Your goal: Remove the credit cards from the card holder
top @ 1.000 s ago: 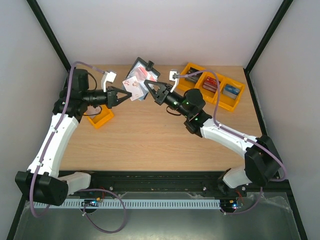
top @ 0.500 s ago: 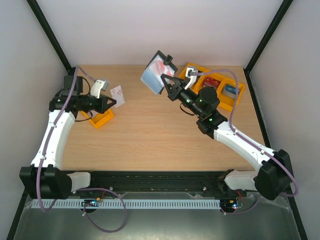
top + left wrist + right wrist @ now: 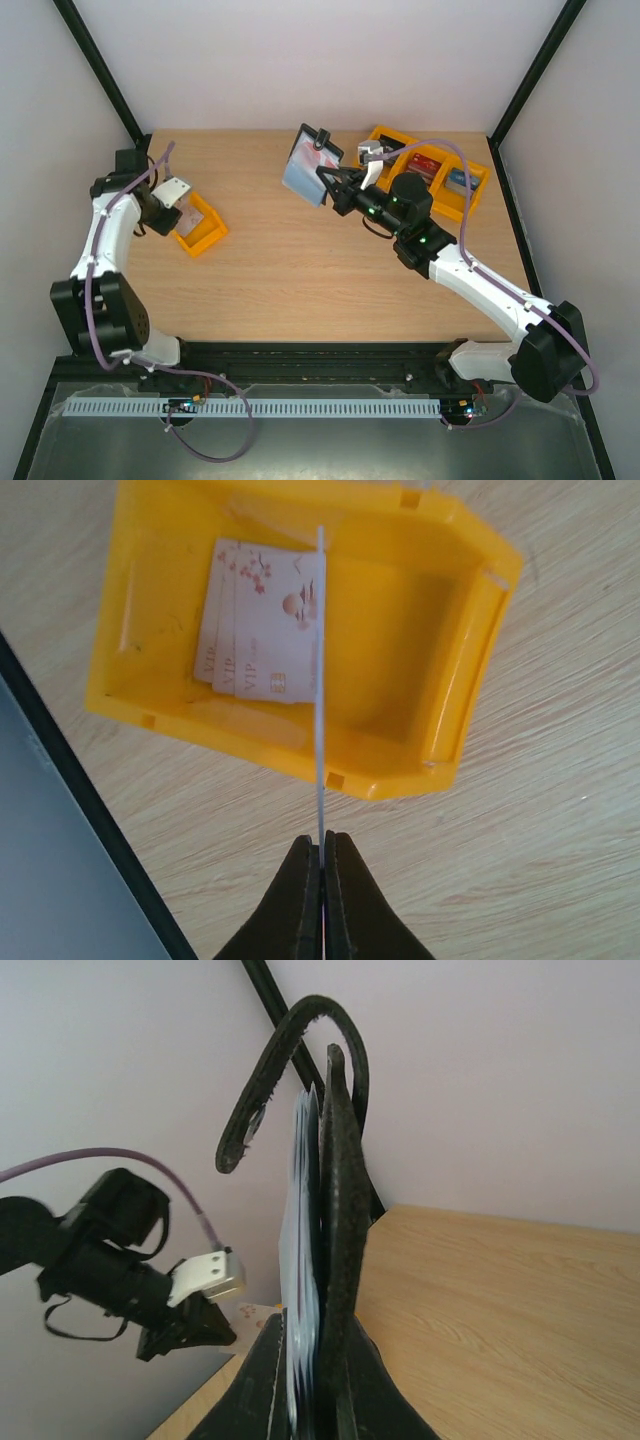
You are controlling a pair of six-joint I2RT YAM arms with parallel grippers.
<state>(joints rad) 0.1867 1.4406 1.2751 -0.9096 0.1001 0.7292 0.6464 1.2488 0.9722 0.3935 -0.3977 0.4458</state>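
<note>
Near the left edge of the bench (image 3: 300, 270), the left gripper (image 3: 322, 842) is clenched on one credit card (image 3: 321, 680). It pinches the card by its near end, so the long axis runs straight out from the fingertips. The card hangs directly above the yellow tray (image 3: 400, 630), where other credit cards (image 3: 255, 620) already lie overlapped and flat on the floor at one end. The drop looks to turn on that line-up: the tray is below the card, not beside it, and the left arm is by far the nearer.

Over the far middle of the bench the right gripper (image 3: 328, 180) grips the card holder (image 3: 305, 165), held off the surface and opened toward the left arm.

The left wrist view shows the held card only as a thin edge, but makes plain that it is over the tray's hollow. The top view cannot settle this, since the arm crowds that spot. The right wrist view shows the holder edge-on with its pale pockets; I cannot tell whether cards remain inside.
</note>
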